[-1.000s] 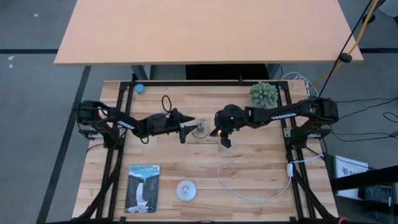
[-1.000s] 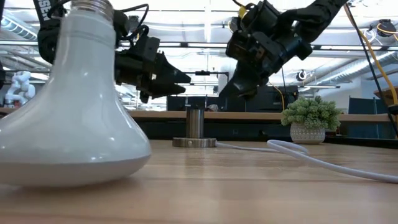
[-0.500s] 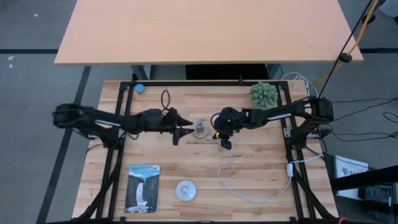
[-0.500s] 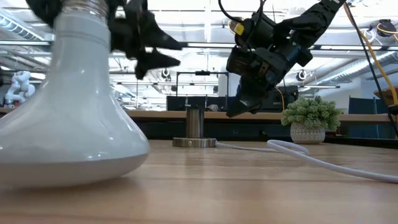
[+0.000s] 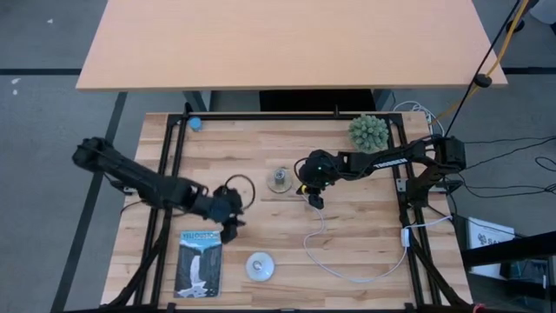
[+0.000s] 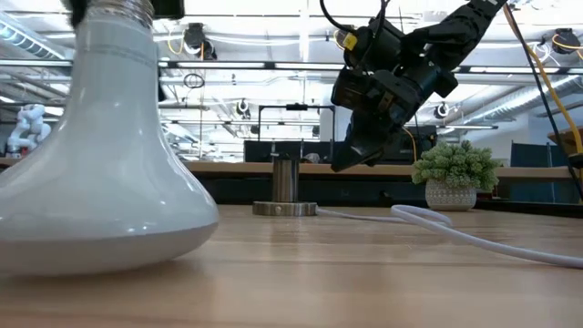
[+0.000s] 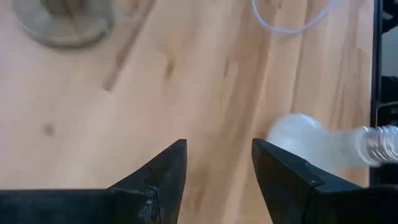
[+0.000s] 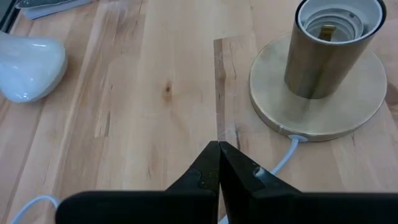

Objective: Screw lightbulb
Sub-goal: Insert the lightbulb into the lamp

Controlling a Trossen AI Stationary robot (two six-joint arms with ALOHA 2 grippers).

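Wooden table (image 5: 365, 243), lightbulb (image 5: 260, 266) beside card (image 5: 199, 263); left pincer (image 5: 230, 228) open above, right pincer (image 5: 315, 201) closed by socket (image 5: 280, 181).

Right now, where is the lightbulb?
In the high view the lightbulb stands near the table's front edge, just right of the blue card, with the left gripper open close behind it.

A small white frosted lightbulb (image 5: 259, 266), with a broad rounded globe tapering cone-like to a narrow silvery threaded screw base, stands on its globe with the base pointing straight up. In the high view it sits in the lower middle of the frame on the wooden tabletop, free and untouched. In the low view it (image 6: 105, 164) fills the left side, very close to the camera.
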